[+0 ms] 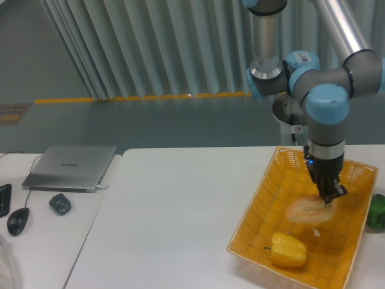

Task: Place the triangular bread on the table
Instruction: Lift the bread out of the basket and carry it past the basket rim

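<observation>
Your black two-finger claw (pixel 328 195) is clamped on the light tan, wedge-shaped bread roll (pixel 308 210), which looks blurred and seems to hang just above the floor of the yellow woven basket (pixel 252 223) at the right of the frame. The glossy yellow bell pepper (pixel 287 250) sits below it, apart. You're in the carry step, I'd say. Next you need height to clear the basket rim, then travel right.
</observation>
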Robot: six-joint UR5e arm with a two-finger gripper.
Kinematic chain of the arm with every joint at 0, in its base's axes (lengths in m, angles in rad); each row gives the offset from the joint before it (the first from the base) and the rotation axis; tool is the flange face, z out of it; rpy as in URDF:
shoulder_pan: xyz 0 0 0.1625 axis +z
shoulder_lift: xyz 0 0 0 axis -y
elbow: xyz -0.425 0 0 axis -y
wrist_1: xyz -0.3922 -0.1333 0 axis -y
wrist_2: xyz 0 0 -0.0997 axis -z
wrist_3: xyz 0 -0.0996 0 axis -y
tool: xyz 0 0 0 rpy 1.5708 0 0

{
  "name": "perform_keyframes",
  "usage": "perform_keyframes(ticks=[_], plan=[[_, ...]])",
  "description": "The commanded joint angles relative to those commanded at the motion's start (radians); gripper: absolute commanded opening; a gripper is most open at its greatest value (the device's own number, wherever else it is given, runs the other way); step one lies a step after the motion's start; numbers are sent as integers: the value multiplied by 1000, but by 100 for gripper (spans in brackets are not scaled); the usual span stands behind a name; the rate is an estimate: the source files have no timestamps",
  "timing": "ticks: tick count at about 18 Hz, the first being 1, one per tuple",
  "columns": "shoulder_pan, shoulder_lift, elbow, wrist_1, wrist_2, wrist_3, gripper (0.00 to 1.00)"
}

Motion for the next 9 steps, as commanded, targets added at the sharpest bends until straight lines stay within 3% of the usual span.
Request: perform_keyframes(ticks=[6,9], plan=[[104,-11,12,11,-2,80,3],[150,-54,61,21,-2,75,3]])
